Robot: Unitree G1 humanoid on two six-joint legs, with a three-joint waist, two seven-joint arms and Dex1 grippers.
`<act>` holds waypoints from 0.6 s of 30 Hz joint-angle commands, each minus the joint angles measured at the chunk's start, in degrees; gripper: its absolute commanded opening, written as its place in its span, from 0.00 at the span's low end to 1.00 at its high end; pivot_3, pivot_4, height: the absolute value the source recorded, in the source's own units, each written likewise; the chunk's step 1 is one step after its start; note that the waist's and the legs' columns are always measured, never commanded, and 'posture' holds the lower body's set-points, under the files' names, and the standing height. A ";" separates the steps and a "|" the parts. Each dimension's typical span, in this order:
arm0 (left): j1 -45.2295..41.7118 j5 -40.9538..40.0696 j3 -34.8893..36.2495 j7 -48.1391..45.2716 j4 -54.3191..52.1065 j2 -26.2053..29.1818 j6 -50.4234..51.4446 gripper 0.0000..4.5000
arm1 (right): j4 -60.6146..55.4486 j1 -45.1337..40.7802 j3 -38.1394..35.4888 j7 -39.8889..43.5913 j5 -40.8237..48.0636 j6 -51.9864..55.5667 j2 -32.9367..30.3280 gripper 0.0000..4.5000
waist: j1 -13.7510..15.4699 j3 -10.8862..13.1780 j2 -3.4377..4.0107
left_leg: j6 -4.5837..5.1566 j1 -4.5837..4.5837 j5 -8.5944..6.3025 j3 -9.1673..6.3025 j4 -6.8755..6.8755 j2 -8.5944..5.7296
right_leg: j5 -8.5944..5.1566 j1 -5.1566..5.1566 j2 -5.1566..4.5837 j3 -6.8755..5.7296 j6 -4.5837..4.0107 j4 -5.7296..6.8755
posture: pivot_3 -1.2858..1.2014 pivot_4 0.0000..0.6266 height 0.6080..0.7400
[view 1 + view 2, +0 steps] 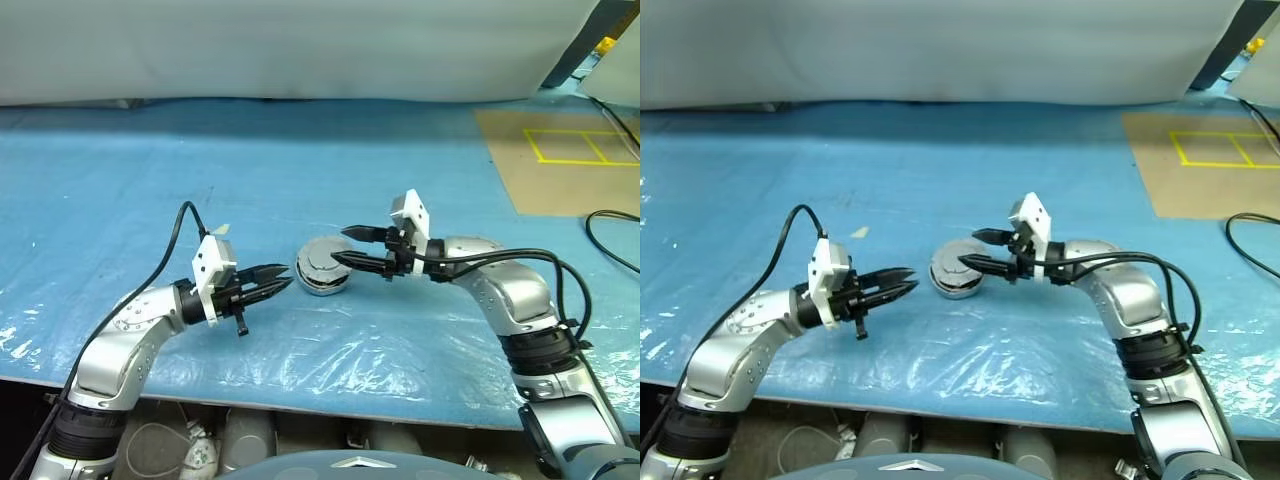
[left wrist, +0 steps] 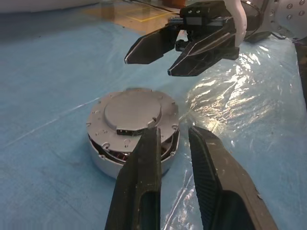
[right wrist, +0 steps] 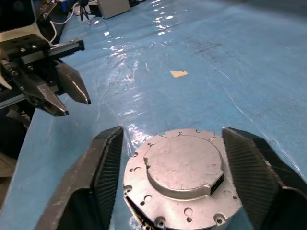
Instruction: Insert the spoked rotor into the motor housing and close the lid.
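A desk (image 1: 300, 180) covered in blue plastic sheeting holds one round grey metal assembly near its front middle: the motor housing (image 2: 108, 160) with the lid (image 2: 132, 112) resting on top of it. In the left wrist view a dark gap runs between lid and housing on the near side, with copper-coloured windings showing through it, so the lid appears to sit slightly tilted and not fully seated. The spoked rotor cannot be made out; whether it lies inside under the lid cannot be told.

The right end effector (image 1: 345, 246) hovers just over and beside the lid, fingers spread wide to either side of it, holding nothing. The left end effector (image 1: 272, 281) sits just to the left of the housing, apart from it, fingers drawn nearly together with a narrow gap and nothing between them.

What could go wrong: if the lid is pressed down while tilted, it could jam on the housing rim or pinch the windings. A push from one side only could slide the whole assembly across the slick, wrinkled plastic, since nothing is steadying the housing. The two end effectors are close together over the same part, so either one moving in could knock the other or nudge the lid off.
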 commanded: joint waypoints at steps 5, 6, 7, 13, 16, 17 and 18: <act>1.79 0.79 1.75 2.01 -0.88 0.75 -2.57 0.21 | 4.10 -3.91 3.69 1.18 -4.13 -3.55 2.02 1.00 | -0.39 0.00 0.00 | 0.00 0.02 0.00 0.00 0.02 0.01 | 0.00 0.01 0.00 0.00 0.00 0.01 | 0.52 0.24 1.00; 2.02 0.77 1.67 2.18 -0.93 0.69 -2.65 0.21 | 4.00 -4.13 3.92 1.77 -3.98 -3.58 2.33 1.00 | -0.40 0.00 0.00 | 0.00 0.02 0.00 0.00 0.02 0.01 | 0.00 0.01 0.00 0.01 0.01 0.02 | 0.52 0.24 1.00; 2.15 0.75 1.61 2.31 -0.98 0.63 -2.70 0.21 | 3.89 -4.26 3.98 2.21 -3.86 -3.54 2.55 1.00 | -0.40 0.00 0.00 | 0.00 0.01 0.00 0.00 0.02 0.01 | 0.00 0.01 0.01 0.01 0.01 0.02 | 0.52 0.24 1.00; 2.46 1.84 0.55 2.71 -0.54 0.34 -3.93 0.21 | 9.84 -4.48 8.78 1.89 -11.48 -11.63 3.73 1.00 | -0.41 0.00 0.00 | 0.00 0.03 0.00 0.00 0.03 0.02 | 0.01 0.02 0.01 0.01 0.00 0.03 | 0.52 0.24 1.00; 2.50 2.24 0.10 2.57 -0.60 0.48 -4.32 0.21 | 12.82 -4.57 9.77 1.60 -14.03 -14.48 4.28 1.00 | -0.42 0.00 0.00 | 0.00 0.03 0.00 0.01 0.05 0.02 | 0.00 0.02 0.00 0.01 0.00 0.04 | 0.52 0.24 1.00; 2.53 2.48 -0.05 2.51 -0.56 0.56 -4.52 0.21 | 13.48 -4.60 9.87 1.57 -14.70 -15.21 4.34 1.00 | -0.42 0.00 0.00 | 0.00 0.04 0.00 0.01 0.06 0.02 | 0.00 0.02 0.00 0.02 0.00 0.05 | 0.52 0.24 1.00; 2.71 2.62 -0.11 2.46 -0.54 0.61 -4.72 0.21 | 14.08 -4.50 9.96 1.57 -15.33 -16.01 4.37 1.00 | -0.42 0.00 -0.01 | 0.00 0.05 0.00 0.01 0.06 0.02 | 0.00 0.03 0.01 0.03 0.00 0.05 | 0.52 0.24 1.00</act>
